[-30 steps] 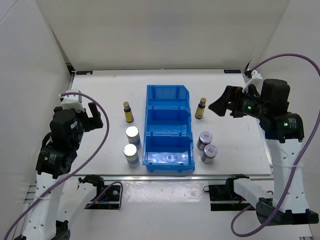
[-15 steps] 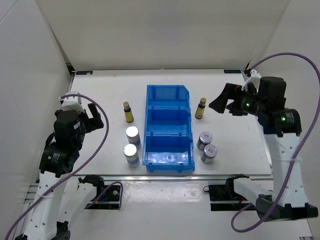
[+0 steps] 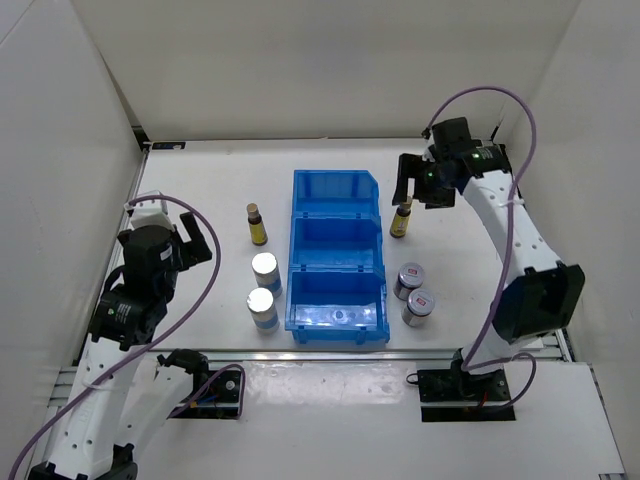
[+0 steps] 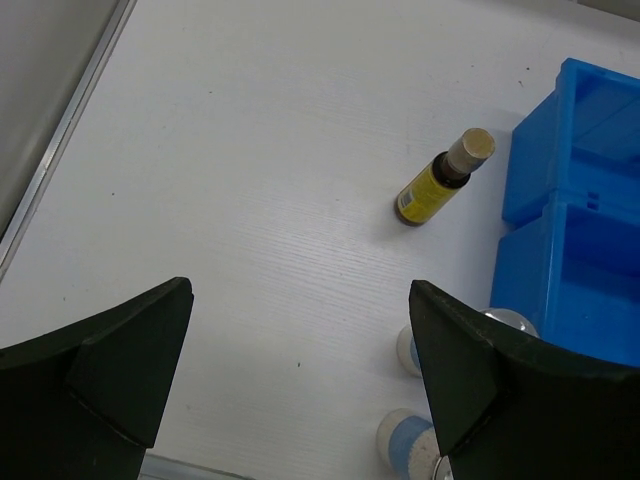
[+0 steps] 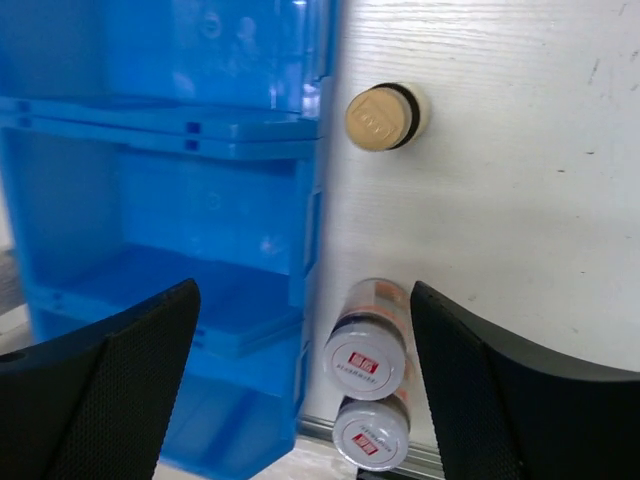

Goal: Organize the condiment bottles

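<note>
From the top camera I have the blue plastic three-compartment bin (image 3: 296, 240) in the middle of the white table (image 3: 200, 170). On its left stand a slim dark-brown bottle with a yellow label (image 3: 257, 225) and, nearer to me, two white bottles with silver tops (image 3: 266, 271), just beside the bin wall. On its right stand a second slim dark-brown bottle (image 3: 402, 218) and two grey bottles with red-white top labels (image 3: 408, 281), close together. All six are upright on the table, outside the bin. My left gripper (image 3: 192, 243) hangs well left of the white bottles, holding nothing. My right gripper (image 3: 420, 195) hovers by the second slim dark-brown bottle.

On the left wrist camera the black fingers (image 4: 100, 370) are spread wide with bare table between them. The yellow-labelled bottle (image 4: 435, 190) stands ahead, near the bin's corner (image 4: 560, 260).

On the right wrist camera I look down at a slant. The fingers (image 5: 110, 380) are wide apart and grip nothing. The second bottle's tan cap (image 5: 385, 117) sits ahead of them, just beside the bin wall (image 5: 200, 120). The grey bottles (image 5: 367, 355) lie between the fingers in this view. I cannot tell whether they touch.
</note>
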You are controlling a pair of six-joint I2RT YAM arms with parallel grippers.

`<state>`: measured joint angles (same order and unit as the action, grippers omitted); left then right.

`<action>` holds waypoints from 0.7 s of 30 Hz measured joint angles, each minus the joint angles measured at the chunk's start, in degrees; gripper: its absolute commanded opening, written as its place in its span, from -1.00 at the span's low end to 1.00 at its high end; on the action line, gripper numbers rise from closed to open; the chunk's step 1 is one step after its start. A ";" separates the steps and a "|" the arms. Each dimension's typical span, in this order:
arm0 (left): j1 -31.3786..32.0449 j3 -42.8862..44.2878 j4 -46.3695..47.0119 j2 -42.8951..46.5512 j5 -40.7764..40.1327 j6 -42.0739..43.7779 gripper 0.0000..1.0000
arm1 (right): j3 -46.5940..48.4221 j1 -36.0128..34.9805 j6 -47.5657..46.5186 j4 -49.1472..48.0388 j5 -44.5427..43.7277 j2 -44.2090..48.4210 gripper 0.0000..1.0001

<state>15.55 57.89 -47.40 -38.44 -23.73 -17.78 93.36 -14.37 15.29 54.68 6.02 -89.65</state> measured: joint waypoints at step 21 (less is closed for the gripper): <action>1.57 -0.76 2.49 0.66 -1.79 -0.26 1.00 | 12.35 -1.36 -1.95 -0.94 -11.98 -21.59 0.06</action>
<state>17.12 57.12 -44.91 -37.78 -25.52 -18.04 105.71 -15.73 13.34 53.74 -5.96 -111.24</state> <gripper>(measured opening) 0.998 0.558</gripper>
